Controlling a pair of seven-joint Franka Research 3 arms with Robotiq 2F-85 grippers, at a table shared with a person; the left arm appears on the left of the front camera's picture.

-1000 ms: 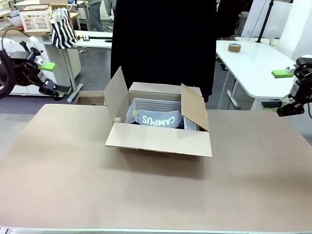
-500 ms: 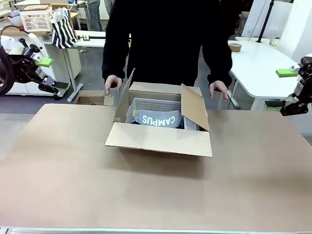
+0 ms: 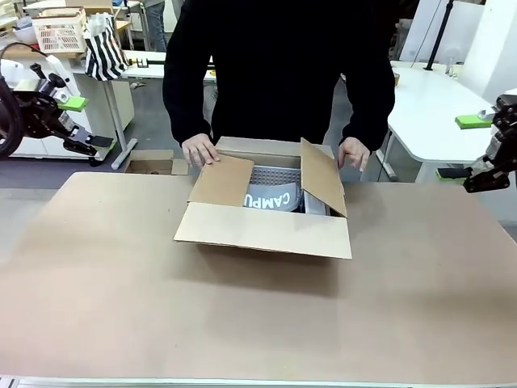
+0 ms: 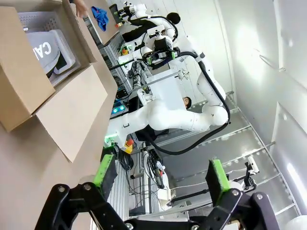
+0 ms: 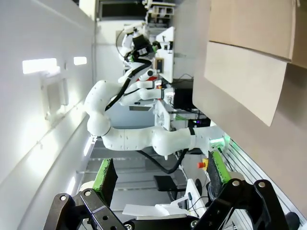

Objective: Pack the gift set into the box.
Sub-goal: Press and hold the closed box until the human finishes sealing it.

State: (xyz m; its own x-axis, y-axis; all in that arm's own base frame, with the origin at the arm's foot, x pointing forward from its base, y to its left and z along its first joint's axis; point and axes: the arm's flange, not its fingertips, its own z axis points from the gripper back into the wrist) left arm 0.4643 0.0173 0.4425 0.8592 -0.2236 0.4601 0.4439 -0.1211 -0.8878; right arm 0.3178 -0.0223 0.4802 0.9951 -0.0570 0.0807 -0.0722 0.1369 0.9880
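Gift set [image 3: 276,197] sits inside the box [image 3: 262,230] on the tabletop [image 3: 121,307], partly under a flap [image 3: 222,182] beneath a person's hand [image 3: 198,150]. Your left tool [image 4: 158,175] and right tool [image 5: 160,175] stand fingers apart, gripping nothing

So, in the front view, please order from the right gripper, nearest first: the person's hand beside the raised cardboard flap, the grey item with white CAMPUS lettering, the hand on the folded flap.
1. hand beside the raised flap, right gripper's side.
2. grey CAMPUS item, inside the box.
3. hand on the folded flap, box's left side.
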